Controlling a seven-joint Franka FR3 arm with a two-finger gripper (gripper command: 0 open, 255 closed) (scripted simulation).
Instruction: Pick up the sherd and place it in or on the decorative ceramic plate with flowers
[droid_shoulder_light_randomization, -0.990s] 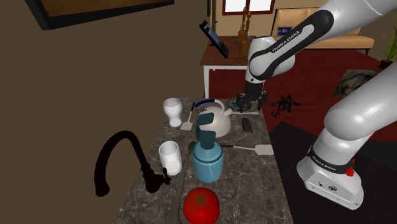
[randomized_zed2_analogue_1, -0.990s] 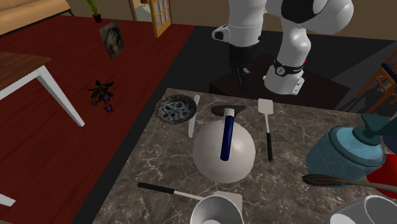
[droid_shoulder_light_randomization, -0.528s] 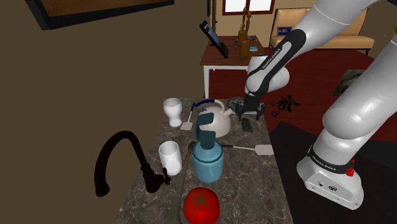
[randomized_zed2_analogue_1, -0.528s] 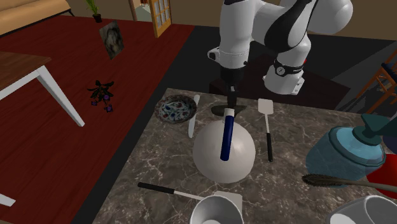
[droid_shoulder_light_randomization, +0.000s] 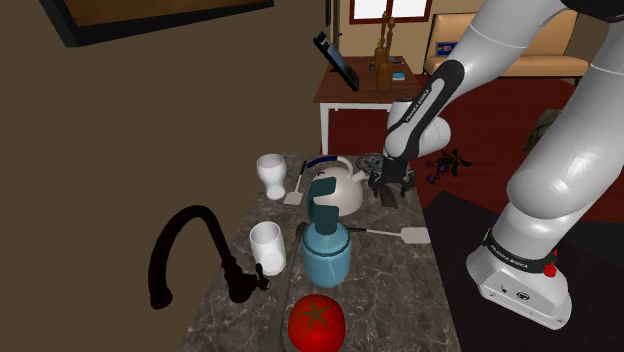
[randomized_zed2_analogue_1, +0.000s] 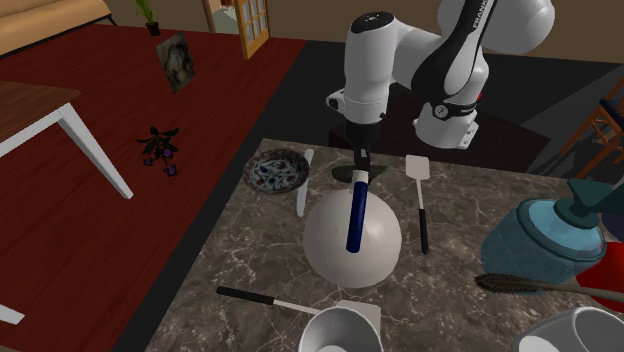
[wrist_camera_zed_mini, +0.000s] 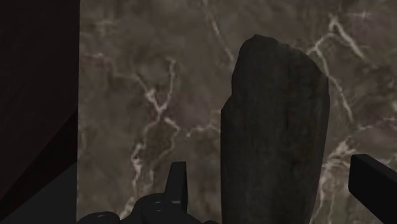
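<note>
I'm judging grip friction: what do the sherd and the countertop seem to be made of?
Sherd: dark, matte, rough-looking slab, possibly fired clay or stone, given its uneven edge. Countertop: dark marble-like stone, shown by pale veins.

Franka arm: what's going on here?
The arm has its gripper low over the dark sherd, which lies on the marble counter. The fingers are open, one on each side of the sherd and not touching it, so nothing is held. The flowered plate sits near the counter's edge beside the kettle, with nothing on it.
</note>
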